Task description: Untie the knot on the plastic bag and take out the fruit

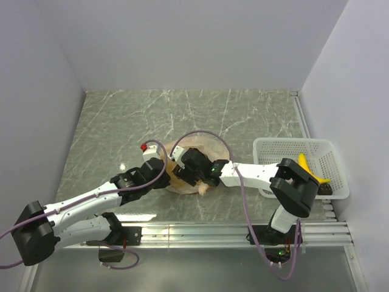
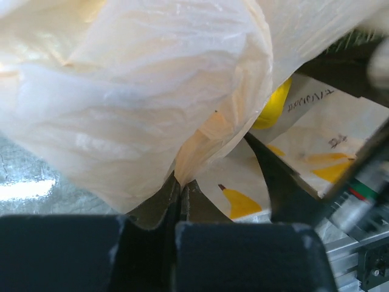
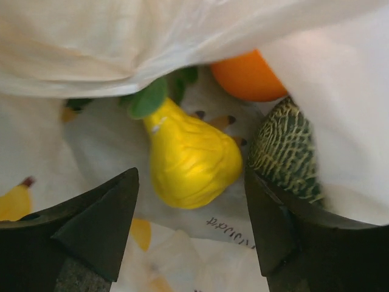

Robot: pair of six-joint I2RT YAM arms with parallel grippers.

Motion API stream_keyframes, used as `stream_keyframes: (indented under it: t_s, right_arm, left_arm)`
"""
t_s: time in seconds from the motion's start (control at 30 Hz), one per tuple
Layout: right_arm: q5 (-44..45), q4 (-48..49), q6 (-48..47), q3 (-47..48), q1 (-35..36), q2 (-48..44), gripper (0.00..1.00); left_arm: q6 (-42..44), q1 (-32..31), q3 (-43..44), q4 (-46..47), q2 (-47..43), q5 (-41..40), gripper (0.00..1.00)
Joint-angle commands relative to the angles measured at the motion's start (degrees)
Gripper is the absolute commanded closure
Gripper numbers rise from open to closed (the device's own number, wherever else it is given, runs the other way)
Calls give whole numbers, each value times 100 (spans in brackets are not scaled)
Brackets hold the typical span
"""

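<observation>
pinching a fold of the plastic bag (image 2: 140, 91) with the left gripper (image 2: 180, 182), shut tight on the film and holding it up like a tent. reaching under that film with the right gripper (image 3: 189, 182), spread wide, gripping nothing yet. finding the yellow fruit (image 3: 191, 158) straight ahead inside the bag, between the two fingers, fat end nearest, leafy stem pointing away. just right of it the melon (image 3: 285, 152), close against the right finger; beyond both, the orange (image 3: 246, 76). no knot in sight. likely next: push forward and close across the fat end, using the right arm, clearly the nearer.
</observation>
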Motion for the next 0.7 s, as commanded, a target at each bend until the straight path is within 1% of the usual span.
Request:
stream_keyframes:
  t_s: [0.0,0.17,0.23,0.4,0.5,0.53,0.6,0.63,0.67]
  right_arm:
    - [695,353,-310,248,27,129,22]
    - [730,609,-425,221,36,393,21]
    - [722,863,-451,230,36,507,20]
    - [686,1109,-425,300,19,964,22]
    - [686,1127,-355,283,10,1088,31]
    - [686,1119,-302,239,10,1071,38]
    - [669,1066,-232,169,19,974,49]
    - [651,1040,-214,81,10,791,60]
    - [617,1022,-196,37,27,676,65]
  left_arm:
    - [-77,21,-65,86,-144,-14,99]
    - [-112,12,-197,156,-196,118,99]
    - [-121,21,-205,165,-205,136,99]
    - [-121,21,-223,156,-240,145,99]
    - [-130,21,-223,139,-276,127,99]
    - [-121,12,-223,130,-276,101,100]
    - [-112,21,-223,103,-284,75,99]
    - [-103,21,-214,103,-284,40,99]
    - [-95,21,-214,95,-284,22,100]
